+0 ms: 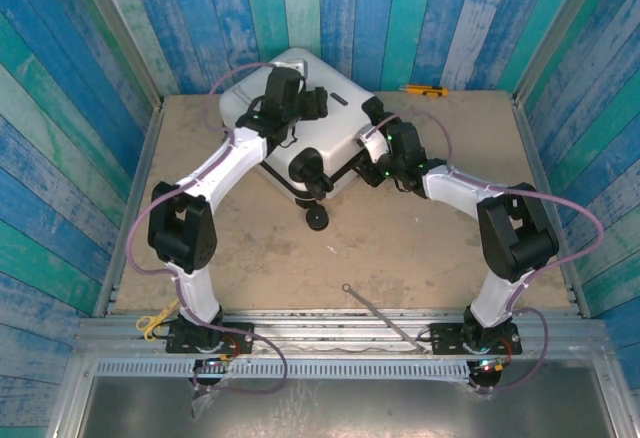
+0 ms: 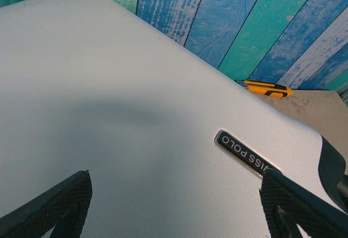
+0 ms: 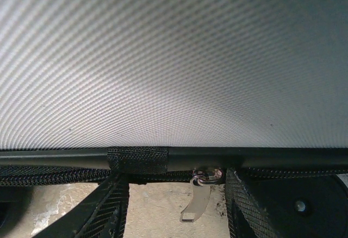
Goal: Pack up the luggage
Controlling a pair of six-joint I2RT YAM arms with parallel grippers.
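At the luggage (image 3: 174, 58) seam, right gripper (image 3: 173, 194) straddles the zipper pull (image 3: 198, 202), jaws apart; left gripper (image 2: 174, 194) spread over the logo plate (image 2: 247, 154).

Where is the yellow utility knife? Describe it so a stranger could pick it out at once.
Find the large white hard-shell suitcase at the far middle of the tan table. Just right of it, at the table's far edge below the blue and green plank wall, lies the slim yellow-and-black utility knife. Nothing else back there is yellow.
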